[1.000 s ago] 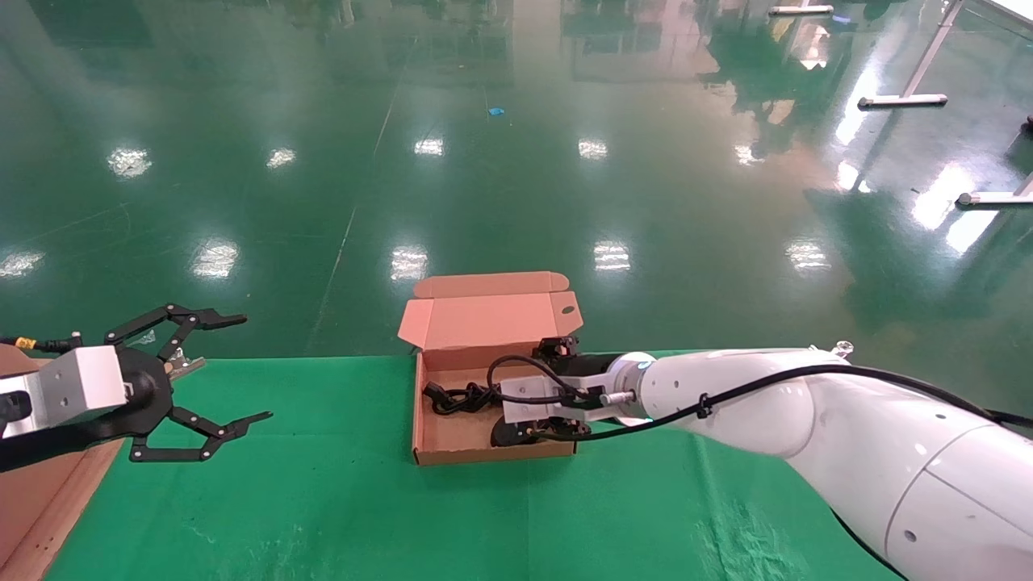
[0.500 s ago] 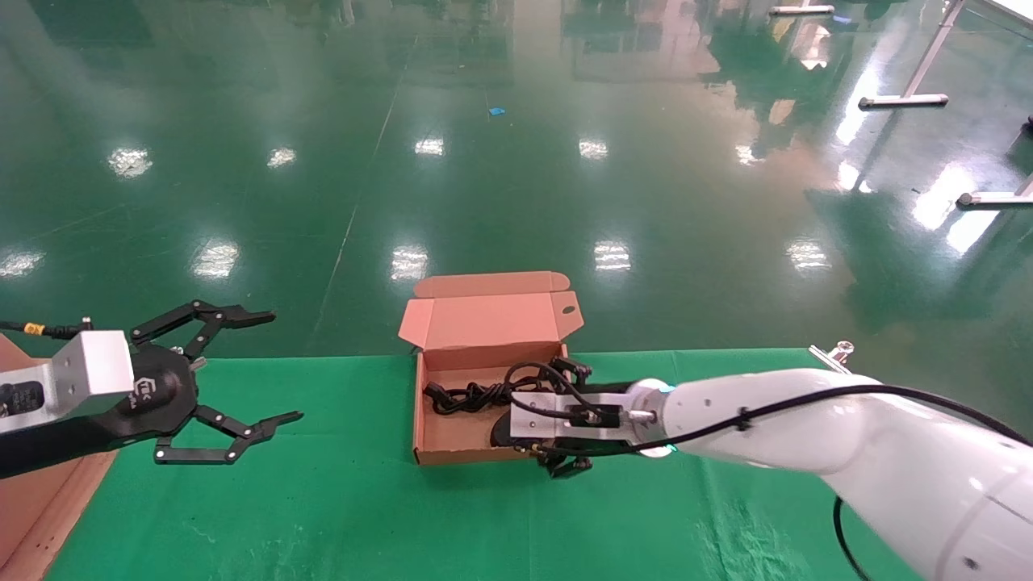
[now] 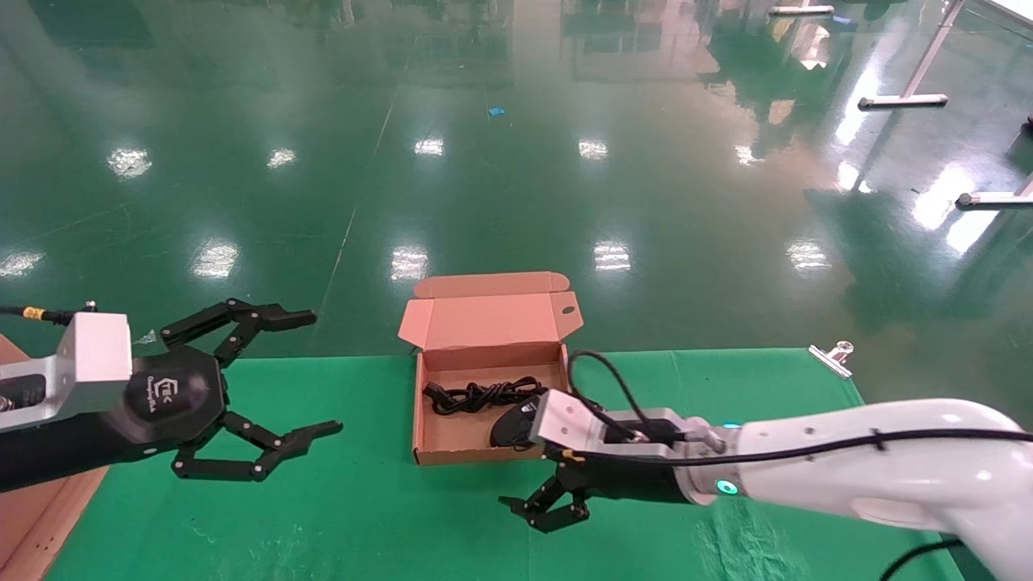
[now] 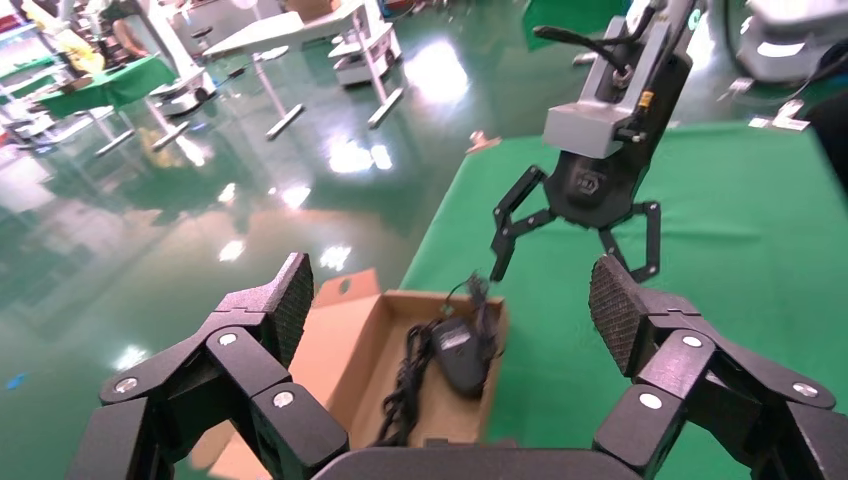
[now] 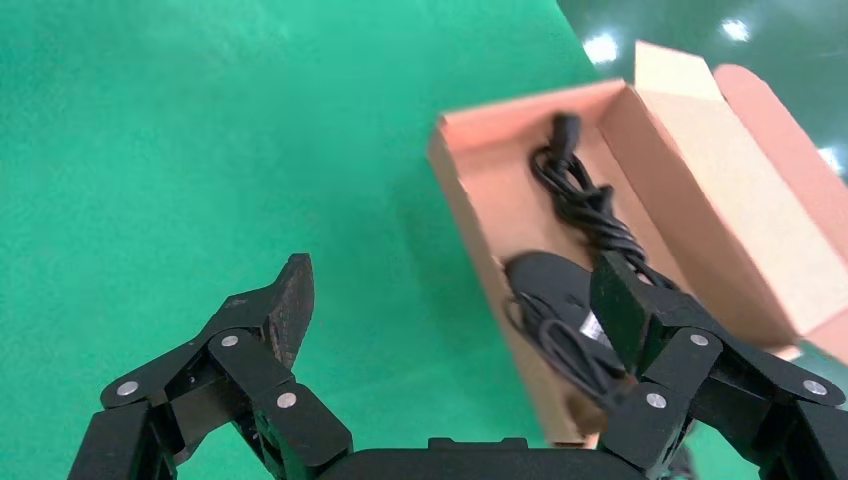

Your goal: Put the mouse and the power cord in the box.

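A small logo with tiny letters sits on the left gripper [image 3: 266,395], lower left; the letters are too small to read

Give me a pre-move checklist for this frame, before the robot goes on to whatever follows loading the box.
1. Mouse inside the box: ok.
2. Power cord inside the box: ok, lying along the far side.
3. Right gripper open, empty, outside the box over the green cloth: ok.
4. Left gripper open, empty, apart from the box: ok.
5. Lid upright and open: ok.
6. Mouse's thin cable fully below the rim: cannot tell.
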